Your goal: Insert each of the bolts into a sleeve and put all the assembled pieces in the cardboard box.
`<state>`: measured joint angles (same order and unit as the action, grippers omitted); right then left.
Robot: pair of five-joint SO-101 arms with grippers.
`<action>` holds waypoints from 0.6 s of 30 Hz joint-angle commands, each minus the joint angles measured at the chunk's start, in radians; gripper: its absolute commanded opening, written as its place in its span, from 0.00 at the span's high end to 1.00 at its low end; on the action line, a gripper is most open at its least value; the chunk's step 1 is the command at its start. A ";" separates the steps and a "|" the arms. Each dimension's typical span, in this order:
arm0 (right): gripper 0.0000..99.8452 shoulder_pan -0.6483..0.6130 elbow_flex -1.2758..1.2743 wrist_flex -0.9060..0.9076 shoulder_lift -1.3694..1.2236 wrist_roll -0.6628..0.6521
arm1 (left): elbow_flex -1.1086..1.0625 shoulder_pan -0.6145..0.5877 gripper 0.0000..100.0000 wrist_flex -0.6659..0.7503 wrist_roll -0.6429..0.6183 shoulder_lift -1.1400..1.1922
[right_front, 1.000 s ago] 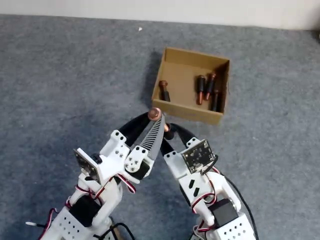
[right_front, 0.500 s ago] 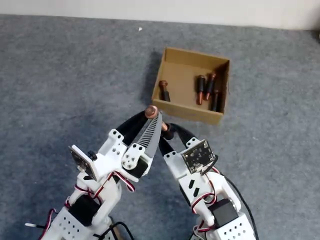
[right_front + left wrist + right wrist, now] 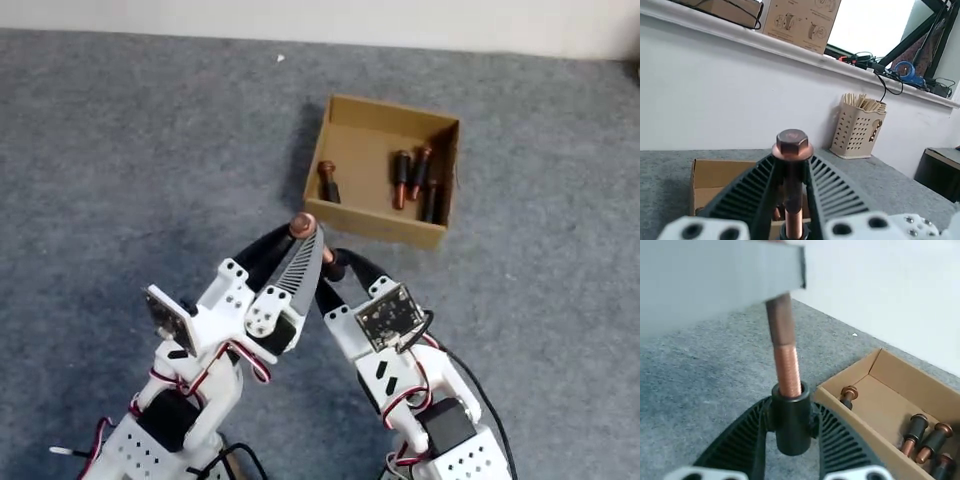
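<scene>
Bolt [image 3: 792, 145] is sitting head-up in your left gripper [image 3: 792, 160], whose fingers are clamping its shank just under the hex head. Your right gripper [image 3: 791, 412] is squeezing the black sleeve [image 3: 791, 426] directly below, w/ the bolt's threaded end sitting in the sleeve's mouth, approx. in line. Both are hanging over the grey mat [image 3: 150, 150], just in front of the cardboard box [image 3: 385, 232]. Four assembled pcs [image 3: 401, 178] are lying inside: one near its left wall, three grouped at the right.
</scene>
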<state>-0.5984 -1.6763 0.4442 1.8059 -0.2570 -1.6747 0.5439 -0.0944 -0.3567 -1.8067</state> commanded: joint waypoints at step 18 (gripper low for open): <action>0.99 -0.008 -0.134 0.004 0.010 -0.015 | 0.038 -0.002 0.78 -0.396 0.158 -0.016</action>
<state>-0.6045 -1.6763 0.4534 1.8044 -0.2662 -1.6747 0.5470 -0.3936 -0.2094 -1.8098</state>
